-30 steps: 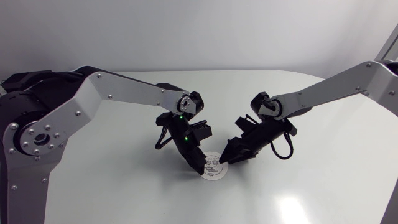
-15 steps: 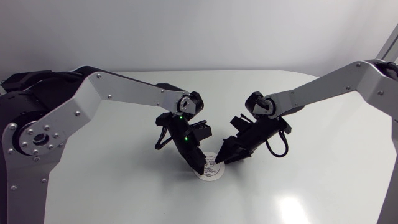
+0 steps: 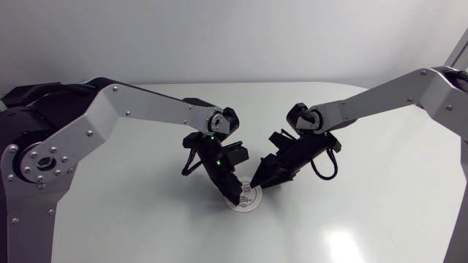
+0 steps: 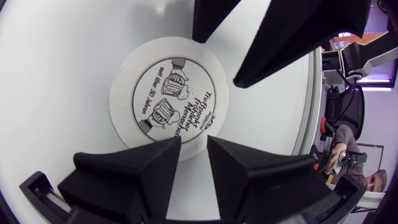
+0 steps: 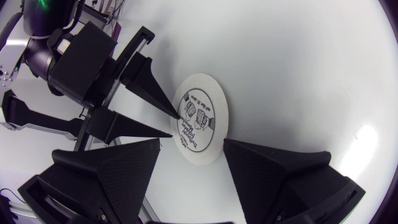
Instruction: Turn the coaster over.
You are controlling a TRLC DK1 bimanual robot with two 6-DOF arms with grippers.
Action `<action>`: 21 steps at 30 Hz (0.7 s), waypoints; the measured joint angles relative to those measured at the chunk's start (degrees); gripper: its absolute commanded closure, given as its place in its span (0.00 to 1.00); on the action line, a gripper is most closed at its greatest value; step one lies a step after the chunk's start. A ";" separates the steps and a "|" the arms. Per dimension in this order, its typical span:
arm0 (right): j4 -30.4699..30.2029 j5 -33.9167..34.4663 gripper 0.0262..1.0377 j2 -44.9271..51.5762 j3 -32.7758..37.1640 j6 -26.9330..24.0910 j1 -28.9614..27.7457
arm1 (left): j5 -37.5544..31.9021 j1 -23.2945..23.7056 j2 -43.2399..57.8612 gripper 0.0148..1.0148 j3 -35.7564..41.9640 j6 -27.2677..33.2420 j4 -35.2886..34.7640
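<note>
Coaster [image 3: 251, 200] flat on table [image 3: 365, 219]; right hand open, left nearly closed, both holding nothing.
The coaster lies printed face up near the table's middle. The left hand [image 4: 194, 149] has its fingers a narrow gap apart, with the tips at the coaster's rim and one overlapping it. The right hand [image 5: 193, 158] has its fingers spread wide on the opposite side, with the coaster just ahead of and between them.

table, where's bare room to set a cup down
Free: the table between the right arm and the near edge, and the strip behind both arms. Crowded: around the coaster, where the left gripper and right gripper meet.
</note>
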 measured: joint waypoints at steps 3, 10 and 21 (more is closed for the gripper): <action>0.00 -0.04 0.29 -0.26 0.00 -0.02 0.00 | 0.00 0.00 -0.28 0.68 -0.33 -0.48 0.35; -0.02 -0.87 0.29 -0.81 0.00 -0.02 -0.48 | 0.02 0.00 -0.68 0.68 -0.63 -0.87 0.66; -0.20 -2.56 0.29 -2.10 -0.50 -1.40 -2.69 | 0.22 -1.18 -1.88 0.68 -1.90 -1.09 3.13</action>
